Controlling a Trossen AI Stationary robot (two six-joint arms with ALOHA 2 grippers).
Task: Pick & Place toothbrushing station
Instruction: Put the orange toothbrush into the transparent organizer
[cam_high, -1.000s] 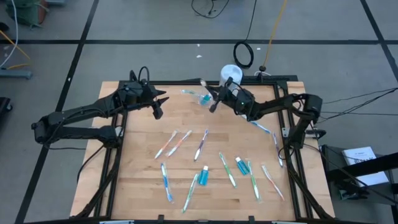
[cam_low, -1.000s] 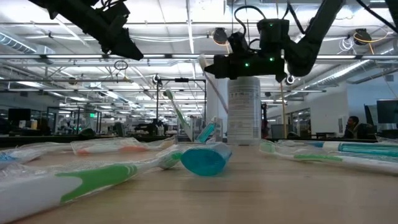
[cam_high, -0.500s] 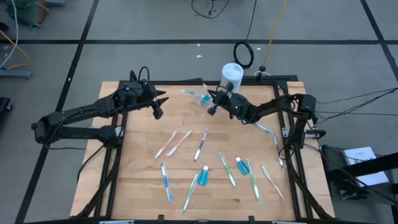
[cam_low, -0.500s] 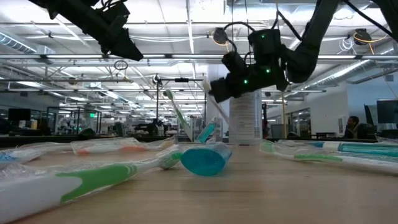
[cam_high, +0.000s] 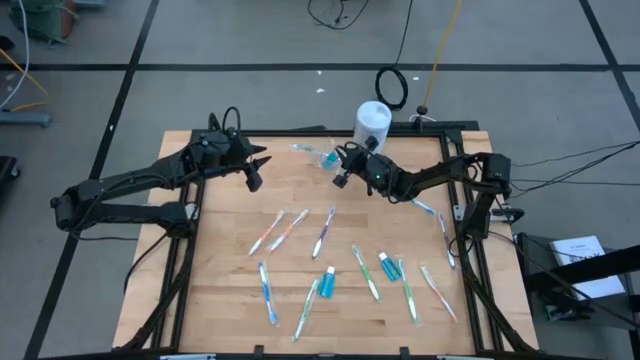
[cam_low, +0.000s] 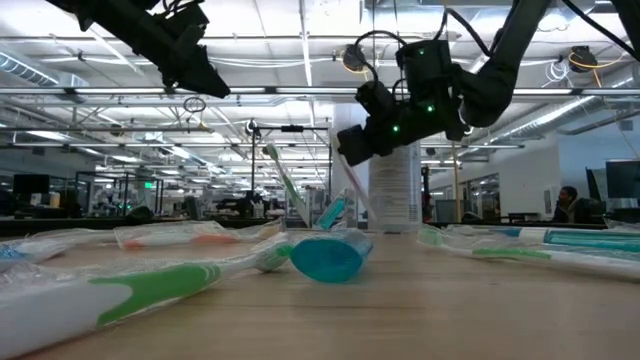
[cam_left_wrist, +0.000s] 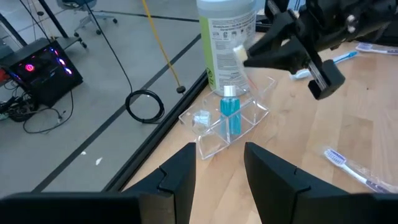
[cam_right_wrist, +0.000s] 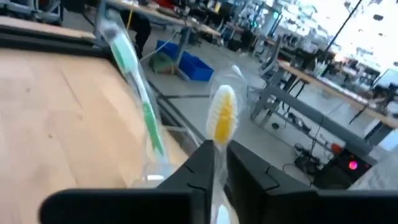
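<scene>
A small clear plastic cup (cam_high: 322, 157) stands near the table's far edge. In it are an upright blue tube (cam_left_wrist: 230, 114) and a leaning green toothbrush (cam_right_wrist: 138, 93). My right gripper (cam_high: 340, 176) hovers just right of the cup, shut on a yellow-bristled toothbrush (cam_right_wrist: 222, 115). My left gripper (cam_high: 254, 178) hangs open and still at the far left, above the table, with nothing between its fingers. Several wrapped toothbrushes (cam_high: 285, 228) and two blue tubes (cam_high: 327, 283) lie flat on the wood. My right gripper pinches the toothbrush's neck (cam_right_wrist: 216, 152) between its two fingers, just below the bristles. The fingers reach roughly level from the table's right toward the cup. The head (cam_left_wrist: 238, 53) sticks out past the fingertips, above the cup. The brush is lifted clear of the table.
A tall white canister (cam_high: 372, 120) stands right behind the cup and beside my right gripper. Black frame rails (cam_high: 190, 215) run along the table's edges. Loose toothbrushes and tubes fill the near half; bare wood lies between them and the cup.
My right gripper has sunk a little toward the cup and turned, its fingertips now tipped lower. The toothbrush it carries has come down with it, its head lower and closer to the cup.
</scene>
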